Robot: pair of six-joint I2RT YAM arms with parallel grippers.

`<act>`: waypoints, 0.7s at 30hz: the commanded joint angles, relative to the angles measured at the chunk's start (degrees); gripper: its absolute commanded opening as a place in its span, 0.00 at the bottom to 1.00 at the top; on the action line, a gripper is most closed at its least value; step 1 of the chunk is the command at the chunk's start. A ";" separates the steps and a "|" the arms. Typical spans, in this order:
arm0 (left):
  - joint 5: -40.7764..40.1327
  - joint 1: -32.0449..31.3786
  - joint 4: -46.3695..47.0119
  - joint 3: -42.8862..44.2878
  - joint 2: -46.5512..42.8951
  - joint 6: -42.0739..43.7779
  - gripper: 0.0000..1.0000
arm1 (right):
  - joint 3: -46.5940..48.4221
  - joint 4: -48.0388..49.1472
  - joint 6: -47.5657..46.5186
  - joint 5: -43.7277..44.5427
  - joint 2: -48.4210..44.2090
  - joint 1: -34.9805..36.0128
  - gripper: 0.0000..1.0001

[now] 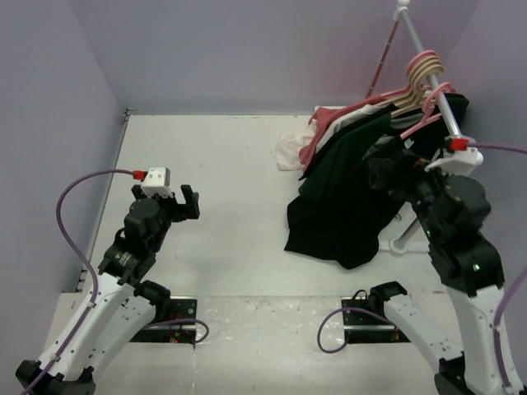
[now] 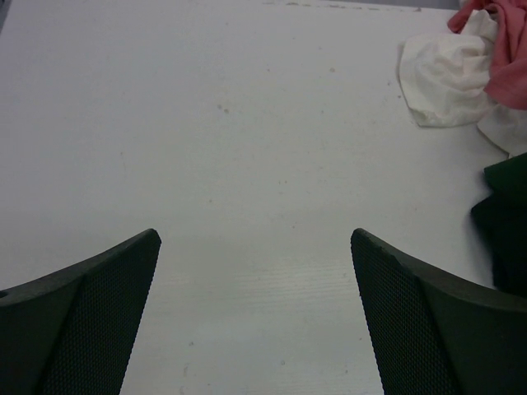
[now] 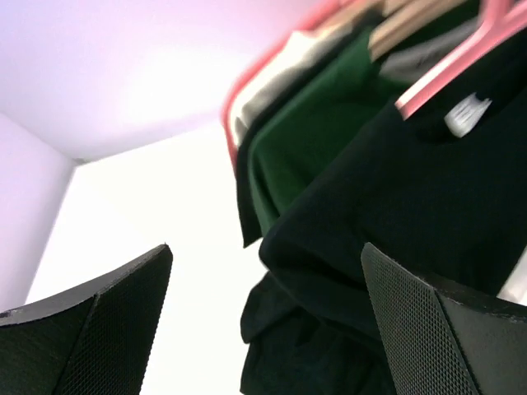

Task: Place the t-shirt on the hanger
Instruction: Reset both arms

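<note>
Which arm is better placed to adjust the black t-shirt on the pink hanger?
Right, probably. The right fingers stand open beside the t-shirt draped on the hanger; the left fingers hover over the table, well away from it.

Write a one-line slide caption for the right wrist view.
Open right gripper faces the black t-shirt on the pink hanger, green shirt beside it.

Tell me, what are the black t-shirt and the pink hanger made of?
The black t-shirt looks like soft, matte cloth, maybe cotton knit: it droops in loose folds and does not shine. The pink hanger looks like smooth plastic: thin, stiff and evenly coloured. The view is blurry there, so that is a guess.
</note>
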 commanded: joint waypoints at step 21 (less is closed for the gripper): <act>-24.86 0.52 -5.48 2.49 -6.31 -4.19 1.00 | -12.06 -11.63 -11.92 11.52 -30.17 0.22 0.99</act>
